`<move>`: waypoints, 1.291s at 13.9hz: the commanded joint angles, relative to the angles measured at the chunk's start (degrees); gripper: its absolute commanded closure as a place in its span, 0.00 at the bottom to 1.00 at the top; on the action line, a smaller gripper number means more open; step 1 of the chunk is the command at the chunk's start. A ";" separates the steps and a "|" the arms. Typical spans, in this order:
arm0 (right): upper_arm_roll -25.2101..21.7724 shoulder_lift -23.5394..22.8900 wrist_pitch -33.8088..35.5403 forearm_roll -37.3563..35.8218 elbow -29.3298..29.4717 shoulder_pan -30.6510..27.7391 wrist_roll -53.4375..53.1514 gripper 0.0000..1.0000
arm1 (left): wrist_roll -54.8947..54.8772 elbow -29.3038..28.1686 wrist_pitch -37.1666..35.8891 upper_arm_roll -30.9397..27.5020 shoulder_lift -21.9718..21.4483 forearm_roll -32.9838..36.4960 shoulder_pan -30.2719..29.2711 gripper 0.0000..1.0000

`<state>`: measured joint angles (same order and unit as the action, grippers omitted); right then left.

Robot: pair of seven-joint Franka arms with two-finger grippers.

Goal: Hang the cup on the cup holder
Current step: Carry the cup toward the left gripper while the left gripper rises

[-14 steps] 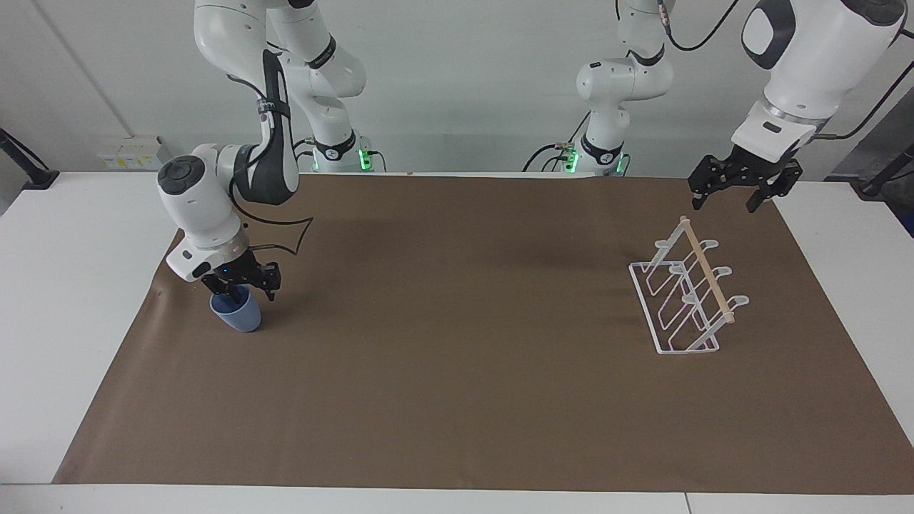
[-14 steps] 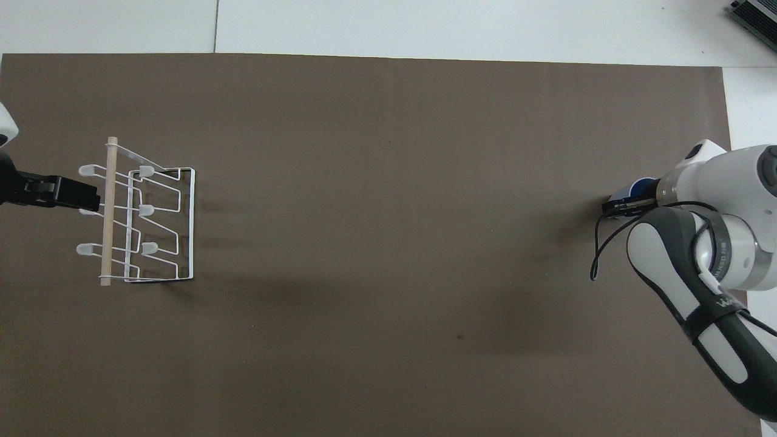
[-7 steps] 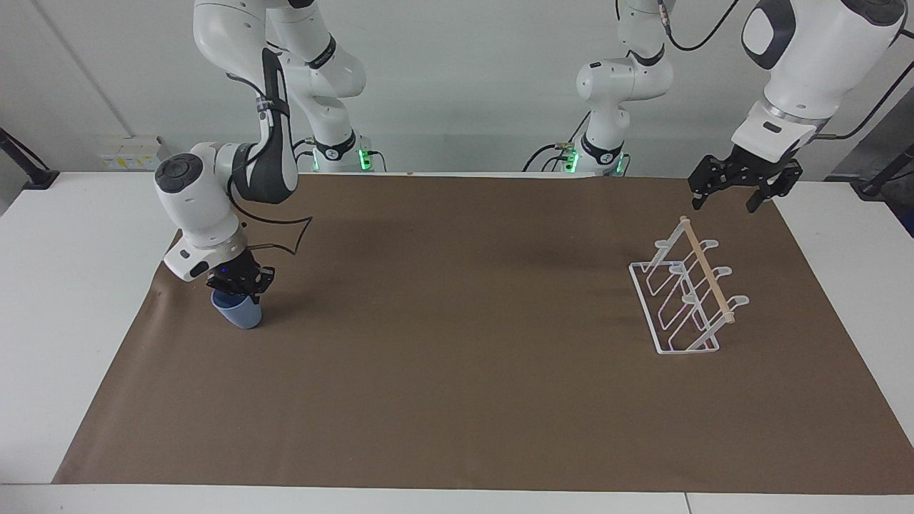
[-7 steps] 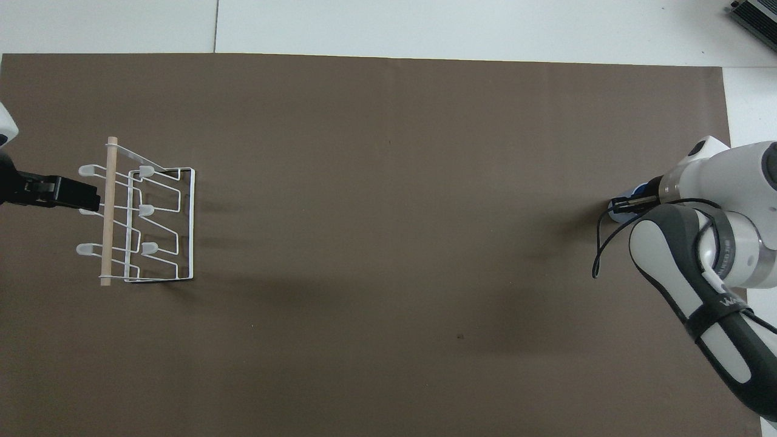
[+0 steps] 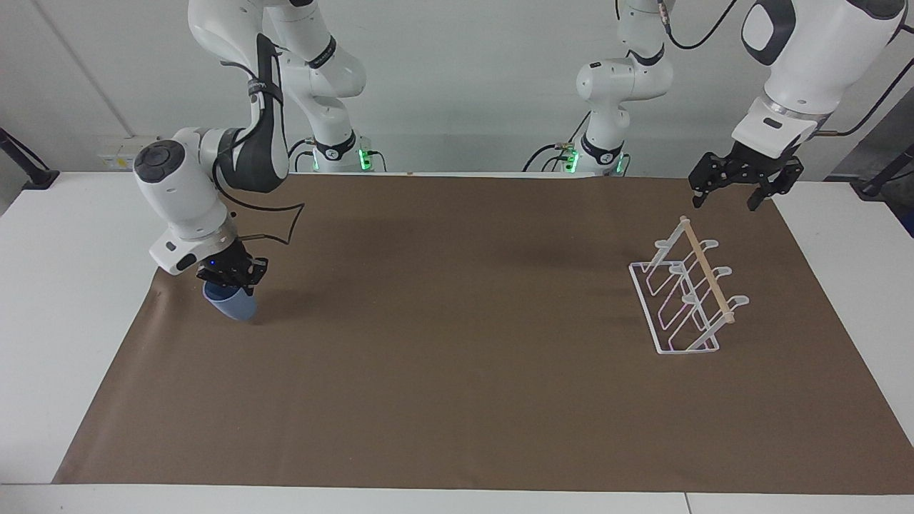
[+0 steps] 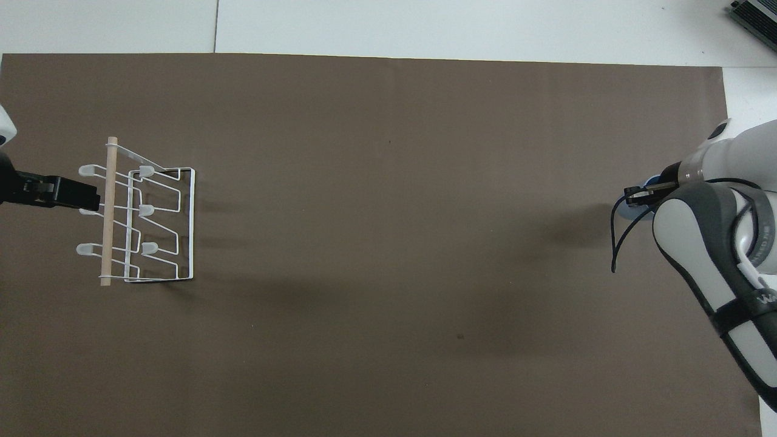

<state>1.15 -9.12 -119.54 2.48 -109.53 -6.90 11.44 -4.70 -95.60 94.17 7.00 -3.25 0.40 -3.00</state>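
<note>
Now right gripper, mid-left of facing frame, clamped on rim of cup hanging tilted beneath; light-blue, plain, tapered

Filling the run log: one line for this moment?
right gripper: shut on cup, tilted, just off mat | left gripper: open, waiting above cup holder | hang: not yet done

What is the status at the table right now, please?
Right gripper shut on cup, tilted just above mat. Left gripper open, waiting over table by cup holder. Nothing between them.
</note>
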 commanded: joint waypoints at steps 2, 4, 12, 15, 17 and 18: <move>0.60 1.73 4.14 12.17 2.92 1.00 2.88 1.00 | 0.66 -1.43 0.41 -0.58 -1.32 -0.49 1.77 0.00; 1.30 2.26 4.14 19.02 3.01 2.58 3.85 1.00 | 2.49 -1.34 0.05 -0.58 -1.41 -0.49 1.86 0.00; 11.84 2.88 2.91 48.56 3.01 4.44 4.29 1.00 | 31.89 1.73 -10.23 -0.67 -1.15 -15.22 0.98 0.00; 15.97 3.05 2.74 56.82 3.18 4.44 4.03 1.00 | 43.70 1.21 -10.58 -0.67 -1.41 -22.08 0.89 0.00; 18.08 3.58 0.73 60.70 3.18 4.52 3.59 1.00 | 52.83 1.20 -10.77 -0.58 -1.67 -23.42 1.68 0.00; 19.57 4.01 -0.33 62.63 3.18 4.44 2.37 1.00 | 54.69 1.29 -9.98 -0.32 -1.67 -24.12 1.68 0.00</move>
<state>18.47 -6.39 -118.19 61.58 -106.01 -1.64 14.53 44.61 -94.40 84.49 6.82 -4.18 -22.21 -1.80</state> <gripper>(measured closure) 0.956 0.000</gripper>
